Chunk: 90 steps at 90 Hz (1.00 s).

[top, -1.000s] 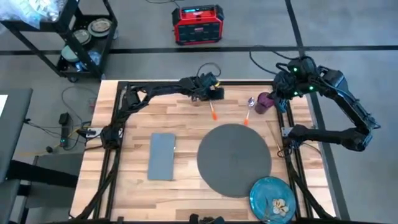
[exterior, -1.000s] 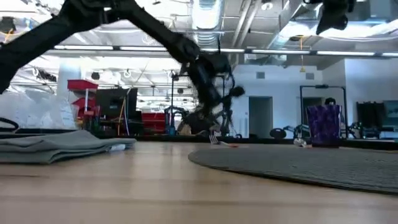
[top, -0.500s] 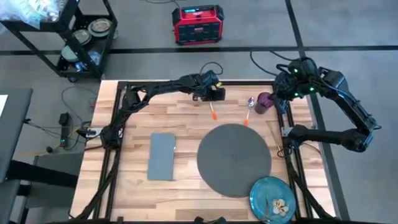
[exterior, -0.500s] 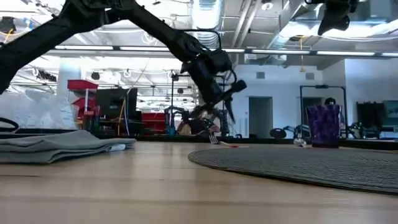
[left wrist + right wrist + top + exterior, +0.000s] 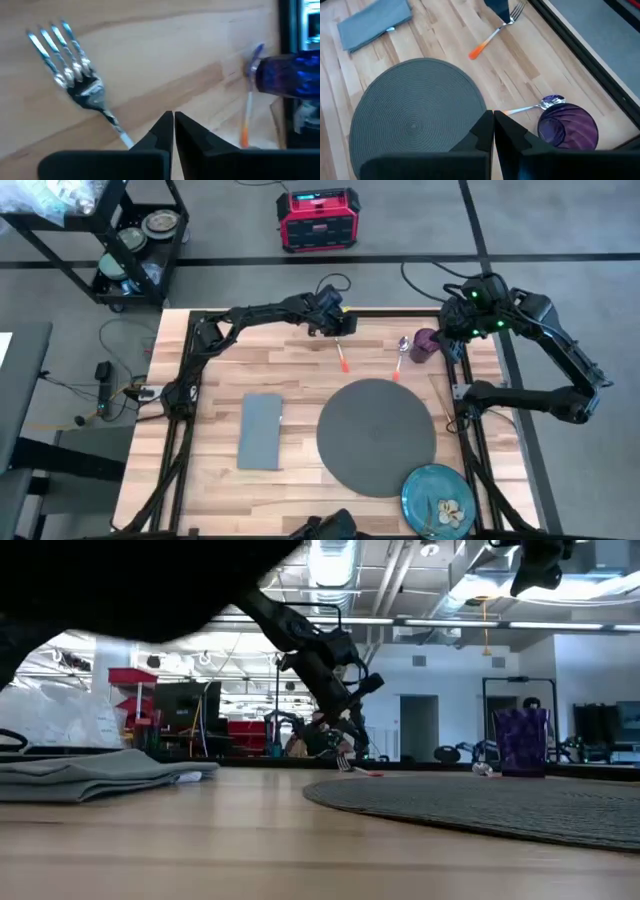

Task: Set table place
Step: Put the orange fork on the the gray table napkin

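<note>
Place-setting pieces lie scattered across the table (image 5: 300, 470): the plate (image 5: 438, 496) at the near right corner, the round mat (image 5: 377, 436) just beyond it, the napkin (image 5: 261, 430) to the mat's left, and along the far edge the fork (image 5: 341, 356), the spoon (image 5: 399, 356) and the purple cup (image 5: 424, 344). The fork's long axis runs near to far, orange handle toward the mat, tines toward the far edge. The left gripper (image 5: 337, 325) hangs just over those tines, fingers (image 5: 167, 131) pressed together on nothing, so a grasp would call for opening and lowering. The right gripper (image 5: 470, 317), likewise closed and empty, hovers high beside the cup. Both wrist views show the tines lying free of the fingers; the low view shows the left gripper's height.
</note>
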Available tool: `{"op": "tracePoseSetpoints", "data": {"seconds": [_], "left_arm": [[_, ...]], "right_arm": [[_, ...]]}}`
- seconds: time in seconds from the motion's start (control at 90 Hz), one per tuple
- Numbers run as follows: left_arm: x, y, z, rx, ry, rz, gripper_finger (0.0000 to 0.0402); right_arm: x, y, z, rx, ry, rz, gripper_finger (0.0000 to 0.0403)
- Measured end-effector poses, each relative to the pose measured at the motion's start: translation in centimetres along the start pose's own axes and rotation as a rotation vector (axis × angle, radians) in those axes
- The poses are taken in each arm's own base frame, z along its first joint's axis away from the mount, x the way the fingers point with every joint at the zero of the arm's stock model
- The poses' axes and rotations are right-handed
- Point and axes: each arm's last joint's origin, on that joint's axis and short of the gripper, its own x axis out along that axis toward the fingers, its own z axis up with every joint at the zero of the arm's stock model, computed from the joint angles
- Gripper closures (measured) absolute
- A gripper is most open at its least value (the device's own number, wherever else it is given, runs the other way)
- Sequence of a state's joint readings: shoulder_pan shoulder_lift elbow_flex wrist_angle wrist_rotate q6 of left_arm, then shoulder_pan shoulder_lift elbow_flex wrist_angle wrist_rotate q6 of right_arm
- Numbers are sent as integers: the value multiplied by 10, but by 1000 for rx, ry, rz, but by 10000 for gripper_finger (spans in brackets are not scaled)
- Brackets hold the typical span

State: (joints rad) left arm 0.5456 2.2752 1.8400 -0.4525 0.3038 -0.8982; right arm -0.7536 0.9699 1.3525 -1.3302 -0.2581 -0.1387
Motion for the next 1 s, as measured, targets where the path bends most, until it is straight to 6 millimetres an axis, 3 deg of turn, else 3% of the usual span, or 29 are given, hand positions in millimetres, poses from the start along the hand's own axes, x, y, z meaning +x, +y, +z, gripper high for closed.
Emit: {"op": "tracePoseSetpoints", "data": {"seconds": [0.144, 0.433, 0.722, 1.0], "left_arm": [[7, 10, 1, -58, 83, -7, 401], [-1, 20, 5, -132, 153, 16, 401], [-2, 17, 5, -118, 230, -60, 401], [-2, 7, -6, -92, 242, -21, 401]], "right_arm": [[1, 0, 1, 17, 5, 1, 403], [3, -1, 2, 28, 5, 2, 403], [7, -3, 7, 33, -7, 0, 403], [15, -6, 14, 36, 8, 3, 403]]}}
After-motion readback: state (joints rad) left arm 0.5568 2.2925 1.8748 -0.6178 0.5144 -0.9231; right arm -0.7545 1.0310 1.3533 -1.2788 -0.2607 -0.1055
